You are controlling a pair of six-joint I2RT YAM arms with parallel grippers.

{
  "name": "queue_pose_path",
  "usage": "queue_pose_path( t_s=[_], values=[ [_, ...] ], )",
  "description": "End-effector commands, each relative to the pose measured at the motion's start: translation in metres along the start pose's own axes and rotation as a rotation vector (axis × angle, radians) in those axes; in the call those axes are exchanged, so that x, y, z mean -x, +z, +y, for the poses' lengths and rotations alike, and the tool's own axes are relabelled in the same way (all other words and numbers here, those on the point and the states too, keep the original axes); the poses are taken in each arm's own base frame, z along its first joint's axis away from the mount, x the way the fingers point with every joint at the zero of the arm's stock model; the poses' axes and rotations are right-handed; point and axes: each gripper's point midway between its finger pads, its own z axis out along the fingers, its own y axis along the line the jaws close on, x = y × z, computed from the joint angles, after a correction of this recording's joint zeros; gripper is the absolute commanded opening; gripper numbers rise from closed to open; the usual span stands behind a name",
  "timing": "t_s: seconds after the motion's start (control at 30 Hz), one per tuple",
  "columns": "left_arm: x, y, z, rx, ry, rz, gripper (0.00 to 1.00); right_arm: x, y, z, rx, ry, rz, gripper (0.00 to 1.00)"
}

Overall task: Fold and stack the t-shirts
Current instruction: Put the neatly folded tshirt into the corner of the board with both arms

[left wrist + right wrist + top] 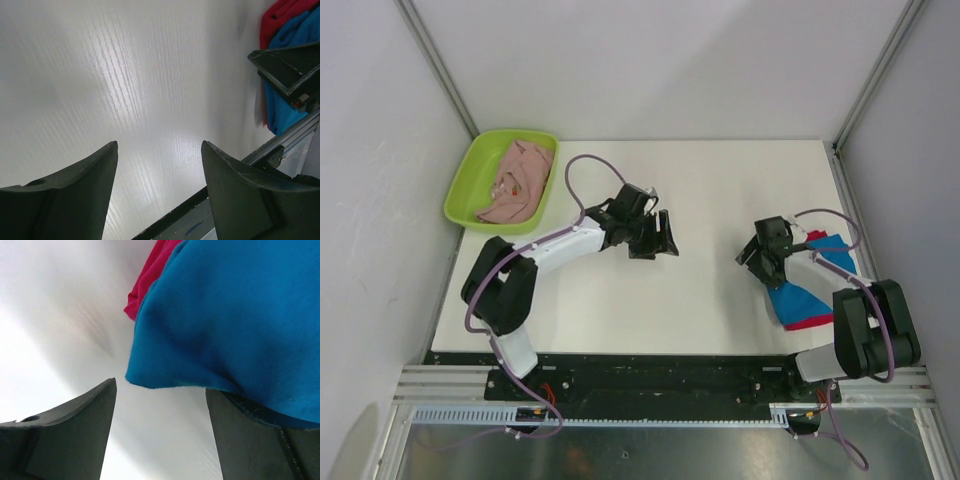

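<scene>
Left gripper (159,145) wide above table (100,75); right gripper (160,384) wide, blue shirt (230,315) edge lying on one finger, red shirt (150,275) just behind.

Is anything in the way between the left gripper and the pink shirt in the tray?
Nothing visible lies on the table between them. The left gripper, open, hangs over a bare stretch of it. The pale pink shirt lies crumpled inside the lime-green tray, so only the tray's own wall rings it.

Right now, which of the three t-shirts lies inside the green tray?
The pale pink t-shirt, crumpled in the lime-green tray at the far left. The blue t-shirt and red t-shirt lie together on the table at the right.
</scene>
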Motion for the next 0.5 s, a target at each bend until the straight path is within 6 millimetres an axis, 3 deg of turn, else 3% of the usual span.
queue_pose_path(
  t_s=[0.0, 0.37, 0.47],
  values=[
    [0.009, -0.017, -0.010, -0.036, 0.008, -0.054, 0.72, -0.006, -0.006, -0.027, -0.048, -0.019, 0.024, 0.77],
    [0.002, -0.035, 0.010, 0.027, 0.039, -0.119, 0.76, 0.016, -0.015, 0.070, 0.146, -0.167, 0.007, 0.77],
    [0.001, -0.049, 0.019, 0.053, 0.083, -0.165, 0.90, 0.014, -0.027, 0.099, 0.214, -0.214, -0.008, 0.79]
  ],
)
